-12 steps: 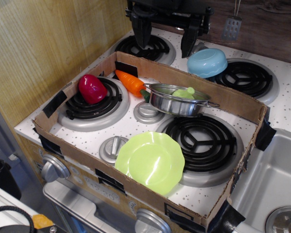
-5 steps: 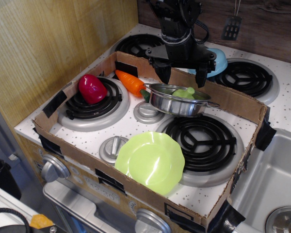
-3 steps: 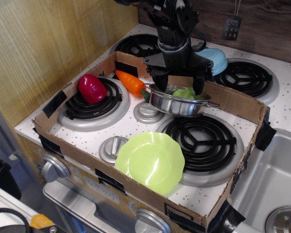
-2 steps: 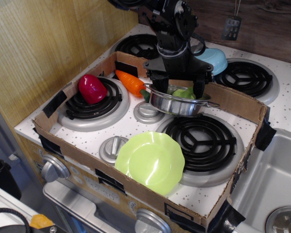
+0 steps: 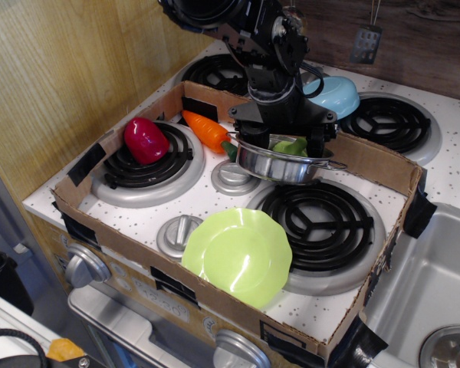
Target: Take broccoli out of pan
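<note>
The shiny steel pan [image 5: 280, 162] stands in the middle of the cardboard-walled stove top. The yellow-green broccoli [image 5: 290, 146] lies inside it, partly hidden by the arm. My black gripper [image 5: 282, 142] hangs tilted over the pan, open, with one finger at the pan's left rim and the other finger [image 5: 317, 141] at its right side. The fingers straddle the broccoli with their tips down at rim level. I cannot see any contact with the broccoli.
An orange carrot [image 5: 206, 130] lies just left of the pan and a red pepper [image 5: 145, 140] sits on the left burner. A lime-green plate [image 5: 238, 255] lies in front. A light blue bowl [image 5: 333, 95] sits behind the cardboard wall [image 5: 368, 157]. A sink is at the right.
The gripper has come forward from the back of the stove and gone down, open, until its fingers straddle the broccoli in the pan. The pan and broccoli have not moved.
</note>
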You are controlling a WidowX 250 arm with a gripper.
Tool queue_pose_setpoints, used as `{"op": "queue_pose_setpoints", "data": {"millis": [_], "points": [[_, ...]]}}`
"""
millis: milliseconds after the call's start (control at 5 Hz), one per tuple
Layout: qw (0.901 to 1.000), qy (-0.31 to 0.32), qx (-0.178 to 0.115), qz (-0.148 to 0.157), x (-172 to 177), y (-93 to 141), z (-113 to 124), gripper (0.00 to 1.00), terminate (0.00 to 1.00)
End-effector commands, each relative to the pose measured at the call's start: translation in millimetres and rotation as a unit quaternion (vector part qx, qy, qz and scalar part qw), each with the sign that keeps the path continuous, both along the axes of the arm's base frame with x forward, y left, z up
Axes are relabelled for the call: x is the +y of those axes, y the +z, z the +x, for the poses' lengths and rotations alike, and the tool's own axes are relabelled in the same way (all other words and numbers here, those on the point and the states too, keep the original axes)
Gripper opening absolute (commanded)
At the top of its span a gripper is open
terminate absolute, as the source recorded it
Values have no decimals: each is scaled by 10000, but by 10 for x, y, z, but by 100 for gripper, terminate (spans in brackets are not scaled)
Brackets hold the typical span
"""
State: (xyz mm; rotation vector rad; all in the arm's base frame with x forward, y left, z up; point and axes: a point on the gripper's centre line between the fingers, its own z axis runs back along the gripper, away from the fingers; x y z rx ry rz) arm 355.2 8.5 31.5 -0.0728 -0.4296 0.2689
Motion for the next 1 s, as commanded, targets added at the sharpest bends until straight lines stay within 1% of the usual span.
{"op": "queue_pose_setpoints", "data": {"millis": [0, 200, 400, 600, 800], "points": [[9999, -15, -163, 1, 61, 8, 29, 100, 0], [9997, 16, -224, 28, 79, -8, 22, 100, 0], [9997, -20, -228, 94, 98, 23, 29, 0, 0], [9995, -108, -222, 218, 102, 108, 65, 0, 0], [9988, -157, -187, 426, 102, 294, 113, 0, 0]]}}
